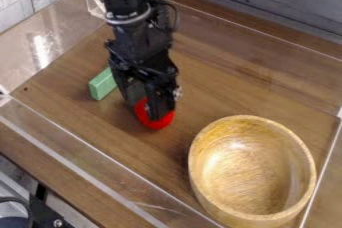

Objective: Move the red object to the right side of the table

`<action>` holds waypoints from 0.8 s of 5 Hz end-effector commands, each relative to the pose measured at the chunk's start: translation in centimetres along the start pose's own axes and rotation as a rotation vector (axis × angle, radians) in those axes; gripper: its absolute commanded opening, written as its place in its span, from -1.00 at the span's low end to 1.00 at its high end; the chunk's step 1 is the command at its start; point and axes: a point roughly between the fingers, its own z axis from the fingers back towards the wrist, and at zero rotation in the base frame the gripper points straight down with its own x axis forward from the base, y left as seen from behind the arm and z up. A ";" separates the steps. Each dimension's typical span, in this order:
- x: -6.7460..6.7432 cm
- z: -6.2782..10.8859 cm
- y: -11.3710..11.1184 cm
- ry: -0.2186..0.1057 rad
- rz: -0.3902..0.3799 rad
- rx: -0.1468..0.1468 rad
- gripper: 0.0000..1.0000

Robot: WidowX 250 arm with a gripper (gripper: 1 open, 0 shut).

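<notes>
The red object (158,121), a small red toy fruit, lies on the dark wood-grain table (247,72) left of centre. My gripper (151,108) points down over it from above. Its black fingers (135,100) stand on either side of the fruit and have closed in against it. Only the fruit's lower part shows below the fingers, and its green stem is hidden by the gripper. The fruit still rests on the tabletop.
A light green rectangular block (102,83) lies just left of the gripper. A round wooden bowl (201,152) fills the front right of the table. Low clear acrylic walls (107,187) edge the tabletop.
</notes>
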 end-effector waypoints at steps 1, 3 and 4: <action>2.3 2.3 -0.4 -0.041 0.064 0.044 -1.00; 8.8 3.1 -6.3 -0.059 0.015 0.044 -1.00; 9.2 2.3 -6.2 -0.078 -0.004 0.044 -1.00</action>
